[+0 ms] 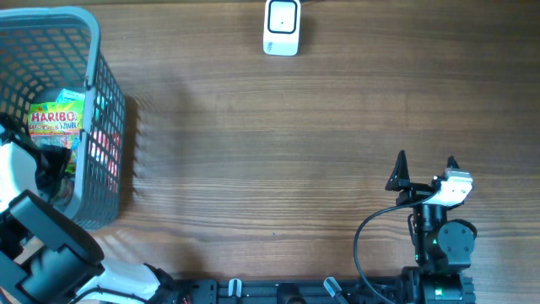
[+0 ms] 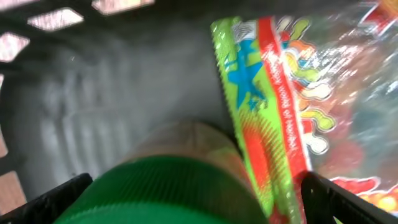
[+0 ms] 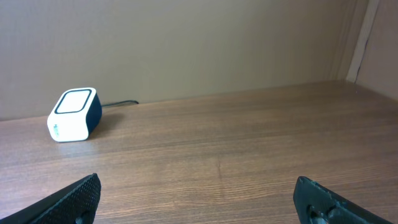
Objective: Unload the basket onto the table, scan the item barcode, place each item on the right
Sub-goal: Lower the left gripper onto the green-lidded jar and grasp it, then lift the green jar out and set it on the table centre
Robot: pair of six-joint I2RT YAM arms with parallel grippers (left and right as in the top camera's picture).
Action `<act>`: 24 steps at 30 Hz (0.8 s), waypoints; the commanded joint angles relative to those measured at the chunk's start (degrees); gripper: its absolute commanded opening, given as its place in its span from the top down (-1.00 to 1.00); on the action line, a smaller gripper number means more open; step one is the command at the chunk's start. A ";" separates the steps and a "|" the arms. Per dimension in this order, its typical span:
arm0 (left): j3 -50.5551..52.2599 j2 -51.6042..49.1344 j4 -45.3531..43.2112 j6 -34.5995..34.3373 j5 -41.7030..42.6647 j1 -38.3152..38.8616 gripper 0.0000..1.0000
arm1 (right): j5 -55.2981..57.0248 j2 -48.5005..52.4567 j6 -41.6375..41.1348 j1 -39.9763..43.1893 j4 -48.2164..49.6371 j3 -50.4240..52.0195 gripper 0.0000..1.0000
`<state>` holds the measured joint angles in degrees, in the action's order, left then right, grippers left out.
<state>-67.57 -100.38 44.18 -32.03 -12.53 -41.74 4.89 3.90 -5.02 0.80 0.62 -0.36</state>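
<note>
Green ribbed rounded object (image 2: 155,193), blurred and closest to the left wrist lens, sits between the spread fingers (image 2: 56,198) of the left gripper (image 2: 196,202). You cannot tell what it is, nor whether either finger touches it. Both black tips show at the lower corners of that view, well apart, pinching nothing.

At the table's left end, the grey plastic mesh basket (image 1: 105,110) holds the crinkled green-and-red printed Haribo sweet bag (image 2: 273,124). From the left gripper it lies ahead and to the right. Its sealed edge runs near upright with a slight slant, and the lower end comes just beside the right-hand finger. The left arm reaches into the basket, so you should count it much the nearer arm. A barcode is visible at the top of the sealed edge.

At centre, the small white box-shaped scanner (image 1: 281,25) stands at the far edge of the brown wooden table (image 1: 278,127), well apart from the basket.

At the right, the right gripper (image 1: 426,165) hangs over bare wood with fingers spread and empty, the scanner ahead and to its left.

Judgement: the coming move depends on closing the left jaws on the green object already between them.
</note>
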 commanded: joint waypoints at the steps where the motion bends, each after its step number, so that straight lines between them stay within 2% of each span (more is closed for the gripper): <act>1: -0.52 -0.90 -1.46 0.26 0.04 -0.28 -0.87 | -0.96 0.13 0.55 -0.24 0.13 0.04 -0.99; 2: -0.52 -0.92 -1.84 0.26 0.04 -0.28 -0.82 | -0.94 0.13 0.52 -0.24 0.13 0.04 -1.00; 4: -0.52 -0.92 -2.75 0.24 0.04 -0.28 -0.57 | -0.94 0.13 0.52 -0.24 0.13 0.04 -0.99; 6: -0.52 -0.92 -3.48 0.26 0.04 -0.28 -0.49 | -0.94 0.13 0.52 -0.24 0.13 0.04 -1.00; 11: -0.52 -0.92 -4.28 0.26 0.02 -0.28 0.11 | -0.94 0.13 0.52 -0.24 0.13 0.04 -1.00; 13: -0.52 -0.90 -3.93 0.26 0.04 -0.28 0.23 | -0.94 0.13 0.52 -0.24 0.13 0.04 -0.99; 18: -0.57 -0.83 -3.65 0.26 0.09 -0.28 0.43 | -0.94 0.13 0.52 -0.24 0.13 0.04 -0.99; 24: -0.72 1.07 -2.62 0.28 0.09 -0.26 0.52 | -0.94 0.13 0.50 -0.24 0.13 0.04 -0.99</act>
<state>-67.92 -100.40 40.93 -32.05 -12.53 -41.74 4.89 3.90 -5.04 0.80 0.62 -0.36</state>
